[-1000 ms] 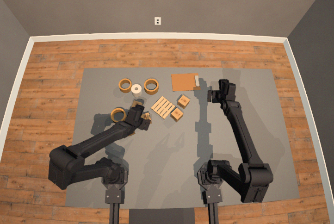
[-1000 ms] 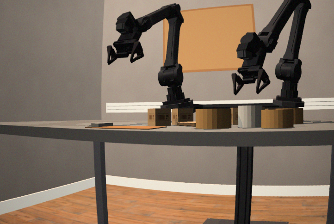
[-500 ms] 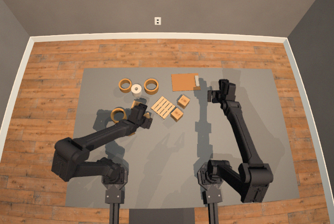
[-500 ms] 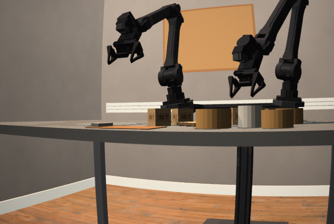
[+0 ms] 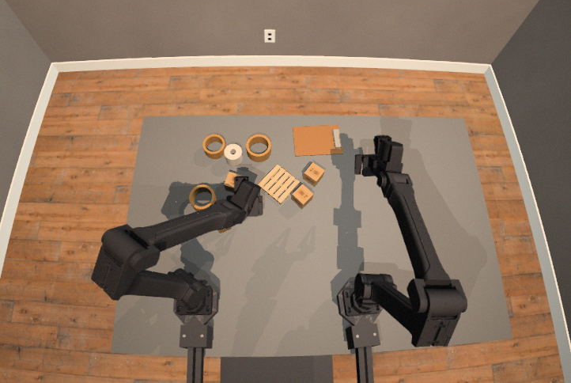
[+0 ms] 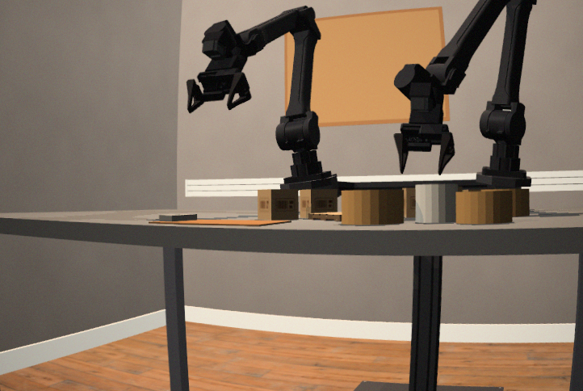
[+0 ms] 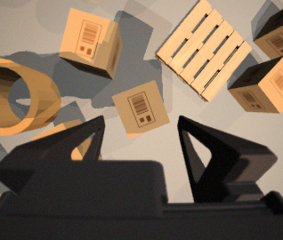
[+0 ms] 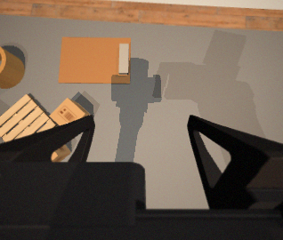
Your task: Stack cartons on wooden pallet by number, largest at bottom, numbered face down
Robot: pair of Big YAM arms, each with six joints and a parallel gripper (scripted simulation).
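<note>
My left gripper (image 6: 421,174) (image 7: 141,120) is open and empty, pointing down above a brown carton (image 7: 146,95) whose barcode face is up. A second carton (image 5: 230,179) (image 7: 85,33) stands beside it. Two more cartons (image 5: 313,172) (image 5: 302,195) stand right of the slatted wooden pallet (image 5: 268,176) (image 7: 182,32) (image 8: 12,111). No carton is on the pallet. The downward faces and their numbers are hidden. My right gripper (image 6: 210,110) (image 8: 141,120) is open and empty, high above the table right of these cartons.
A brown ring (image 5: 190,198) (image 7: 48,95) lies left of the cartons. Two more rings (image 6: 371,206) (image 6: 484,206) and a white roll (image 5: 232,157) (image 6: 435,205) stand behind. An orange clipboard (image 5: 311,141) (image 8: 88,60) lies at the back. A brown object (image 5: 224,229) (image 7: 81,150) is mostly hidden.
</note>
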